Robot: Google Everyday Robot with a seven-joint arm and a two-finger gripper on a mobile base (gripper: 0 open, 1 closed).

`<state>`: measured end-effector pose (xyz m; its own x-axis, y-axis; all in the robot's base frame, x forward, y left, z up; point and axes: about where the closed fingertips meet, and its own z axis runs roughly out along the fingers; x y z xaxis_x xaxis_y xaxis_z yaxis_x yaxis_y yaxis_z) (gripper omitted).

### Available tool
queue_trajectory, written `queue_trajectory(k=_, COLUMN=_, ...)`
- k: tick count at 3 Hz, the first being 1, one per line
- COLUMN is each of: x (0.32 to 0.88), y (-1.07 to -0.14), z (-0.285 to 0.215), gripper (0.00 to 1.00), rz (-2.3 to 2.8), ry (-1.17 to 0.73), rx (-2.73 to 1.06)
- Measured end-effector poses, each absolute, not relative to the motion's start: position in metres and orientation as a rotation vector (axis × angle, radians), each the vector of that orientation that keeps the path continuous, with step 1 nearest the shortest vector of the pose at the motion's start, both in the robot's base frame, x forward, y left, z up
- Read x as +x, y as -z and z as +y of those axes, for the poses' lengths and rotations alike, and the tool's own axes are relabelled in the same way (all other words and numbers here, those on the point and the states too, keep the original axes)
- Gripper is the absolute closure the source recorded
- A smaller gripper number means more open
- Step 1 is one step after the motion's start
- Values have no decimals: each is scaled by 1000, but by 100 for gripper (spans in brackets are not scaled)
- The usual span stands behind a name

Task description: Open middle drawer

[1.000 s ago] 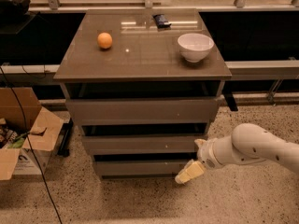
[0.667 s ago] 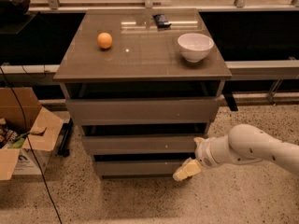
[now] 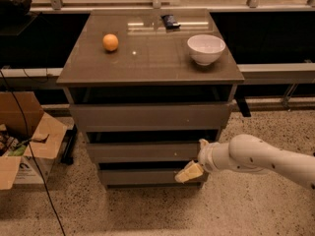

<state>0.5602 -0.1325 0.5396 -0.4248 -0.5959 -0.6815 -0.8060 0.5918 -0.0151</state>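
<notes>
The grey-taupe cabinet [image 3: 147,63] has three handleless drawer fronts. The middle drawer [image 3: 138,152] is the mid-sized front, with a tiny pale speck right of centre and a dark gap above it. It stands slightly out from the cabinet, as do the others. The taller top front [image 3: 147,116] is above it and the shortest front [image 3: 133,177] below. My gripper [image 3: 189,172], cream-coloured on a white arm [image 3: 246,156], comes in from the right. It sits just below the middle drawer's right end, in front of the bottom front.
On the cabinet top lie an orange [image 3: 110,42], a white bowl [image 3: 205,48] and a small dark object [image 3: 170,21]. An open cardboard box [image 3: 24,141] and a black cable [image 3: 29,156] are on the speckled floor at the left. A rail [image 3: 275,73] runs behind.
My gripper has moved a little left and down, closer to the right end of the drawer fronts. The drawers have not visibly moved.
</notes>
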Motion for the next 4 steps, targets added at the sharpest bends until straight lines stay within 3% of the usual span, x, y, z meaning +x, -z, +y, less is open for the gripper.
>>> queue_trajectory(k=4, x=647, y=-474, z=-109, gripper=0, rz=2185, ry=-536, rx=-1086)
